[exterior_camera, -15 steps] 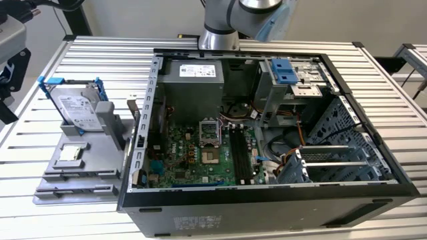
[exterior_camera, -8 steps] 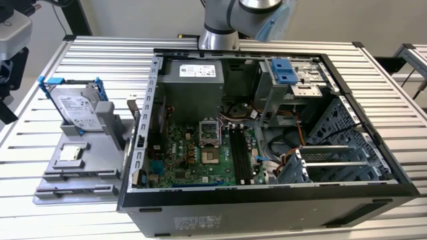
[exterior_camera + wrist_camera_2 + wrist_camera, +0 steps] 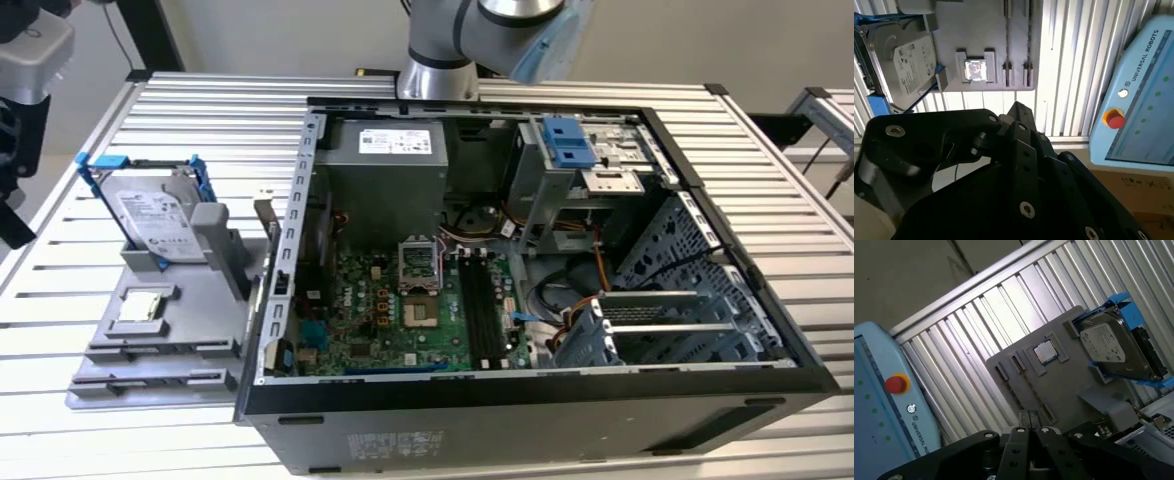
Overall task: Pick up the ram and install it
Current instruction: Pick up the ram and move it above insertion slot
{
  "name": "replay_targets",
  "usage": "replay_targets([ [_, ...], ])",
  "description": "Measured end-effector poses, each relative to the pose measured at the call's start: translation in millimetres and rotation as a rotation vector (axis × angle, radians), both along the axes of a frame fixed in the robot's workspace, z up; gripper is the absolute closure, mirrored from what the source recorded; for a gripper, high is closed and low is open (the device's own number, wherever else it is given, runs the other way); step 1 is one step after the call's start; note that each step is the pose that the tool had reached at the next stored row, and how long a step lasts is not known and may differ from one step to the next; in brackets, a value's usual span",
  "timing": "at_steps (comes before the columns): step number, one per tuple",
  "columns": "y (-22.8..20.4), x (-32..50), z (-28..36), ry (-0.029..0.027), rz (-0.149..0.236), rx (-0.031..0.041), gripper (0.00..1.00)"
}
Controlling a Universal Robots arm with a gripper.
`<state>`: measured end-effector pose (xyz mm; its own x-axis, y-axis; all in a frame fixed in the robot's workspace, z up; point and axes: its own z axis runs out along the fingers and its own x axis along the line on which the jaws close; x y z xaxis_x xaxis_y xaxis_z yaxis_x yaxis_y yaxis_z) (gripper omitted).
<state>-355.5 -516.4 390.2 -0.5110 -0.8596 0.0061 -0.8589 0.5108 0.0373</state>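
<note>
Well apart from the grey fixture (image 3: 1069,390), the gripper (image 3: 1029,431) hangs, closed and empty; the ram seems not yet installed.

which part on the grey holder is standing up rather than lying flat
The silver hard drive in its blue bracket stands propped on edge; the small square processor chip lies flat in its recess on the grey holder.

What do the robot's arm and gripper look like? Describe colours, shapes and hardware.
In the exterior view the arm is a silver-grey tubular joint with a light blue end cap. In both wrist views the gripper is matte black, built of flat, angular linkage plates joined by round silver screw heads.
</note>
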Motion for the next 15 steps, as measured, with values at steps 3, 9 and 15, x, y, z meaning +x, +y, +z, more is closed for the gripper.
replay_targets([
  [3, 0.0, 0.0, 0.0, 0.0000, 0.054, 0.0000, 1.00],
  [9, 0.0, 0.0, 0.0, 0.0000, 0.163, 0.0000, 1.00],
  [15, 0.0, 0.0, 0.0, -0.0001, 0.272, 0.0000, 1.00],
])
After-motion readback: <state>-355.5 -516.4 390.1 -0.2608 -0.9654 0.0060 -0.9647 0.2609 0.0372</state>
